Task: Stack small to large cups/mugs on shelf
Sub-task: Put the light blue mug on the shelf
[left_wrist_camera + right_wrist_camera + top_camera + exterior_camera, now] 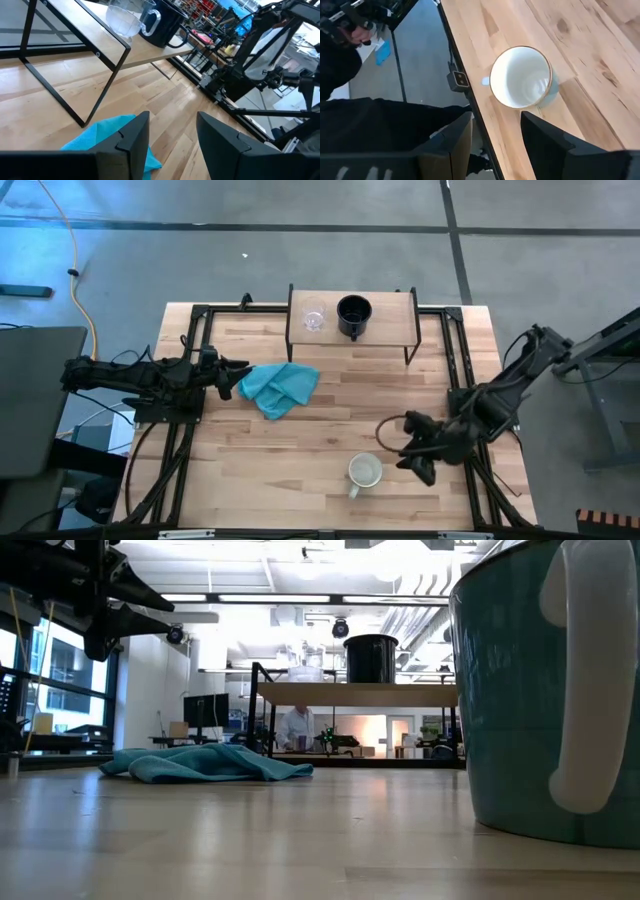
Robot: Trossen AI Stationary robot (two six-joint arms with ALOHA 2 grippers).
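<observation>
High view: my right gripper (418, 463) hangs near the front of the table (300, 480), just beside the pale mug (364, 471) and apart from it. Its fingers (455, 142) stand apart with nothing between them; in the right wrist view the mug (521, 77) stands upright past them, its white inside open and bare, near the table's edge.

My left gripper (238, 370) waits at the table's left side, fingers (134, 137) likewise apart and bare, its tip just beside a crumpled teal cloth (280, 387). The cloth lies between that gripper and the middle of the table, well apart from the pale mug.

The shelf (390, 315) stands at the far edge of the table, centred. On it, the clear glass cup (313, 317) sits to the left and the black mug (353, 315) just beside it on the right; in the left wrist view the two appear close together, whether touching I cannot tell. The board's right part is bare.

Low view: the pale mug (545, 690) fills the right foreground, handle toward the camera and teal on the outside; the cloth (200, 763) lies flat to the left, the shelf (350, 693) behind. A person (296, 727) shows in the room beyond, under the shelf board.

I can read no brand, label or writing on any item.
</observation>
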